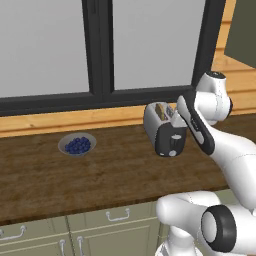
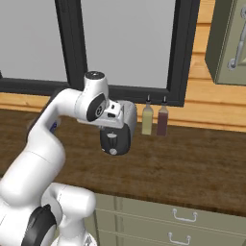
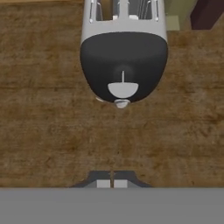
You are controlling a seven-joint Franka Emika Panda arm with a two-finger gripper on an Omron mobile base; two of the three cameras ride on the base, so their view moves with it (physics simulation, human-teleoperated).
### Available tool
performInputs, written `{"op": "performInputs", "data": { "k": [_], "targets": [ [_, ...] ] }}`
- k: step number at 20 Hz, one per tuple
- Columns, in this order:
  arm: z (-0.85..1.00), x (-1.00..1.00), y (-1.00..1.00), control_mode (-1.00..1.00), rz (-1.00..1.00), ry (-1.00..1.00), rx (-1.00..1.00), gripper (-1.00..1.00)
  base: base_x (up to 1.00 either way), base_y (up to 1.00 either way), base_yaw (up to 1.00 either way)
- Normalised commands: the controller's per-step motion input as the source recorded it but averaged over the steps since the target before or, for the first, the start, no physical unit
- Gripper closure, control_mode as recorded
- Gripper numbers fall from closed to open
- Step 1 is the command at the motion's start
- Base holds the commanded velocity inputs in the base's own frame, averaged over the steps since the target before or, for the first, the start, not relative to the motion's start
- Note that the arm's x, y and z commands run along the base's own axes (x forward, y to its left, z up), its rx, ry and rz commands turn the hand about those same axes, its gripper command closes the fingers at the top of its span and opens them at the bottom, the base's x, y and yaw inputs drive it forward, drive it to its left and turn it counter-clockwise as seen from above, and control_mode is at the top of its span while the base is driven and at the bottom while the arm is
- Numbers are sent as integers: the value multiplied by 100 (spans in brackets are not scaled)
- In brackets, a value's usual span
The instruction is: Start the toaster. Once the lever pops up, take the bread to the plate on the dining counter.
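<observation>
The silver-white toaster (image 1: 159, 128) (image 2: 126, 120) stands on the wooden worktop by the window, its black end face (image 3: 124, 61) turned toward me. On that face sits the pale grey lever (image 3: 123, 89), with a small round knob (image 3: 122, 103) just below it. The tan bread (image 1: 161, 110) stands in one top slot. My gripper (image 3: 113, 183) hovers above the worktop just in front of the end face, looking down on it. Its fingertips (image 3: 103, 183) are shut against each other with nothing between them, away from the lever. The plate and the dining counter are out of view.
A grey bowl of blueberries (image 1: 77, 145) sits on the worktop (image 1: 115, 175) left of the toaster. Two bottles (image 2: 147, 120) (image 2: 163, 120) stand against the wall right of it. Green cabinet drawers (image 2: 178, 216) run below the worktop's front edge; a wall cabinet (image 2: 233, 43) hangs at upper right.
</observation>
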Motion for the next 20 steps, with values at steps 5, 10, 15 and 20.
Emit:
{"op": "performInputs", "data": {
  "k": [5,10,15,20],
  "targets": [
    [-22,21,0,-100,0,-1,0,100,0,0,0],
    [-15,27,0,-100,1,-1,0,100,0,0,0],
    [-17,30,-4,-100,2,0,0,100,0,0,0],
    [-20,30,-7,-100,3,0,0,100,0,0,0]
  ]
}}
